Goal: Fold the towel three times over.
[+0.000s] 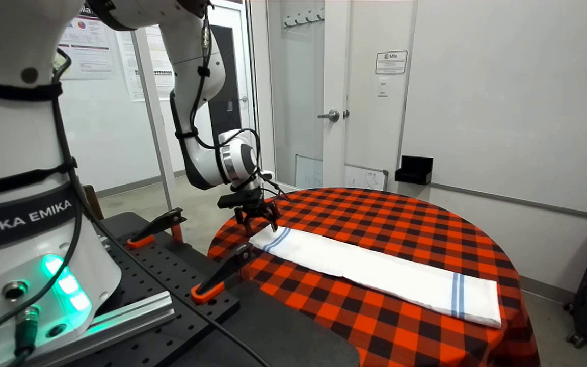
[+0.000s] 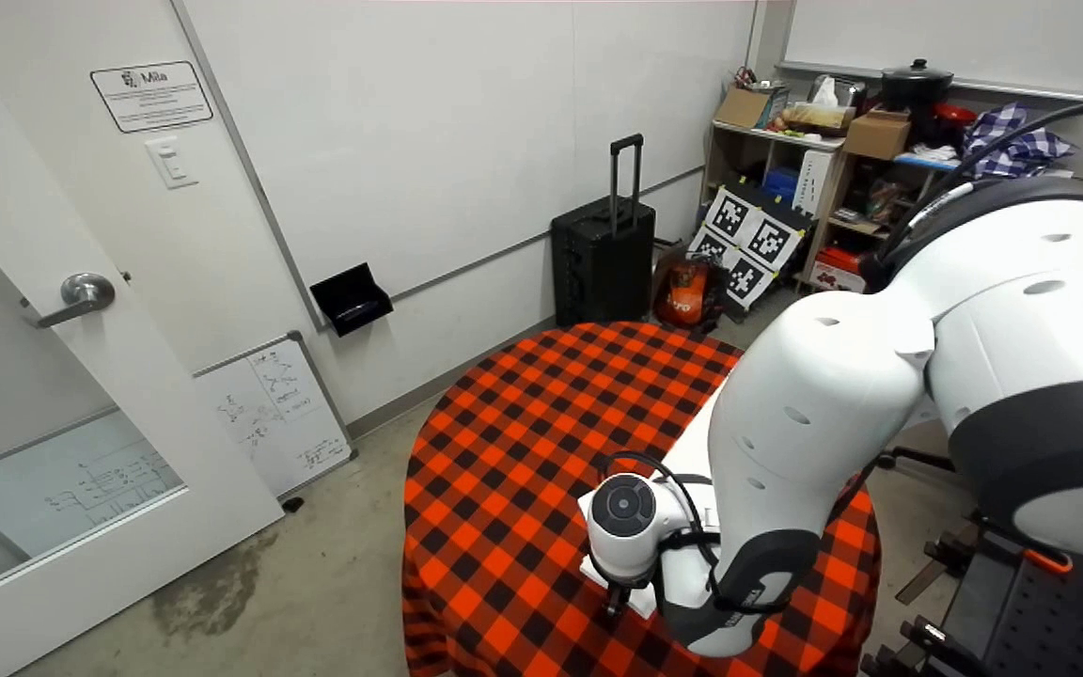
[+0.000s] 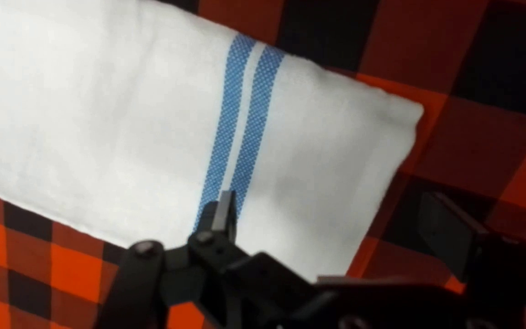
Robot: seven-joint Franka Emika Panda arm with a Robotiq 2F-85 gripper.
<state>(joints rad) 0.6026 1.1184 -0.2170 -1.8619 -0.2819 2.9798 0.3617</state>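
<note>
While an exterior view shows both striped ends of the towel (image 1: 375,267), wrist view one, gripper (image 3: 328,198) spread wide

**A robotics lab**

A white robot arm (image 1: 191,66) lettered "EMIKA" stands on a black perforated plate (image 1: 181,272), with clamps (image 1: 224,268) along the plate's edge. A board of black-and-white coded squares (image 2: 745,246) tilts in front of shelves (image 2: 775,134); a cardboard box (image 2: 877,136) sits at the front edge of their top, with a lidded black pot (image 2: 918,87) behind it. A large whiteboard (image 1: 515,107) covers much of a wall (image 1: 543,255), and a smaller whiteboard (image 2: 274,414) with handwritten sketches stands on the floor (image 2: 339,545). Posters (image 1: 87,51) hang behind the arm, and a sign (image 1: 391,63) reads "Mila".
</note>
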